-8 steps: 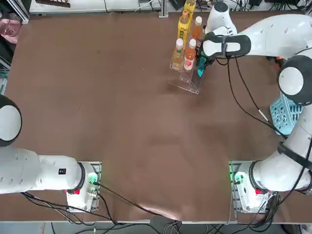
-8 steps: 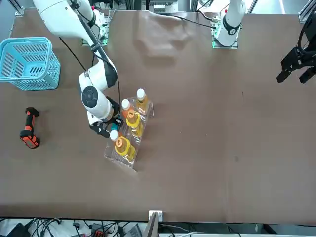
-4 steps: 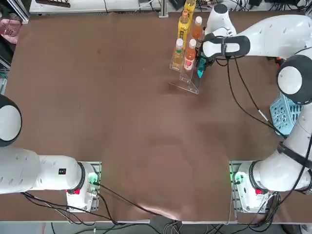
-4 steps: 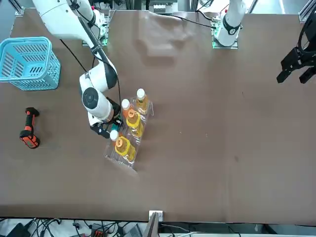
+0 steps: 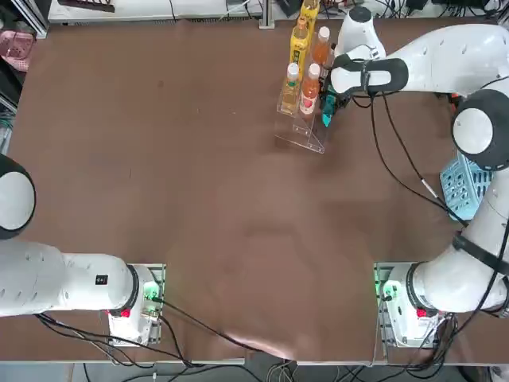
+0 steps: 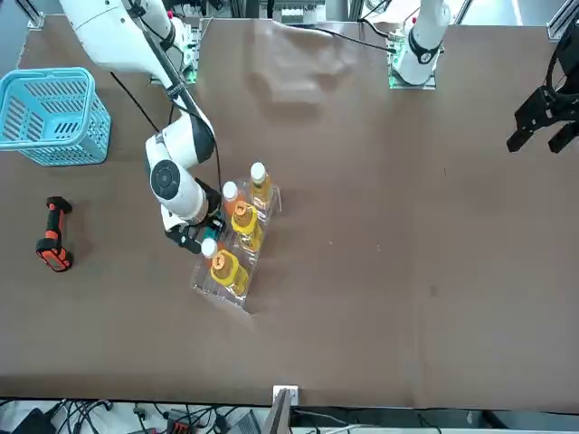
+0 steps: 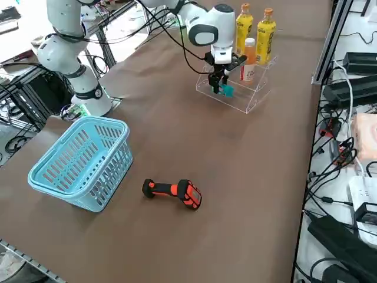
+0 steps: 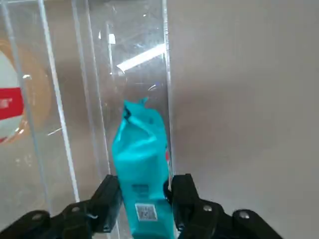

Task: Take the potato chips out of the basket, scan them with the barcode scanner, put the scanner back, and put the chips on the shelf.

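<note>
Nothing has shifted but the right claw (image 8: pixel 142 199), its fingers loosening around the potato chips (image 8: pixel 142 164) at the shelf (image 5: pixel 306 131). It barely grips. Released tilted, the packet could topple off the lowest step.

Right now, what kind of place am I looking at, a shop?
Probably a robotics lab staging a shop checkout: a brown table ringed by loose cables, with a barcode scanner, a basket and a shelf of drink bottles.

overhead, front, side views share shelf (image 5: pixel 306 119)
</note>
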### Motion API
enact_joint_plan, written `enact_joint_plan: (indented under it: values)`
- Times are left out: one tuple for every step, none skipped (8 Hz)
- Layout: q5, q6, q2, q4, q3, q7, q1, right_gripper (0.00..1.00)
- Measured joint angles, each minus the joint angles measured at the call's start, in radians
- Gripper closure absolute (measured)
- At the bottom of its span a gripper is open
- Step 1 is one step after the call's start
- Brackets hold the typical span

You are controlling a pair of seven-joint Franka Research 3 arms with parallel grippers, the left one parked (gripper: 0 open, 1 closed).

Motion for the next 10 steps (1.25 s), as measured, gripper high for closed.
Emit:
enact_joint_plan:
  values:
    - [0.0, -0.002, -0.001, -0.003, -0.003, 0.0, 0.0, 0.33]
    - [0.0, -0.003, -0.001, -0.008, -0.007, 0.0, -0.002, 0.16]
    - [0.0, -0.001, -0.001, -0.013, -0.01, -0.001, -0.004, 0.02]
    - [0.0, 0.0, 0.0, -0.013, -0.01, -0.001, -0.004, 0.01]
    - [0.0, 0.0, 0.0, -0.013, -0.01, -0.001, -0.004, 0.0]
    - [0.0, 0.0, -0.001, -0.013, -0.01, -0.002, -0.004, 0.0]
    - [-0.001, 0.001, -0.002, -0.012, -0.011, -0.005, -0.005, 0.0]
    - [-0.001, 0.0, -0.009, -0.01, -0.012, -0.007, -0.005, 0.0]
    - [-0.001, -0.003, -0.024, -0.002, -0.012, -0.007, -0.006, 0.0]
    - [-0.001, -0.027, -0.053, 0.016, -0.01, -0.008, -0.007, 0.0]
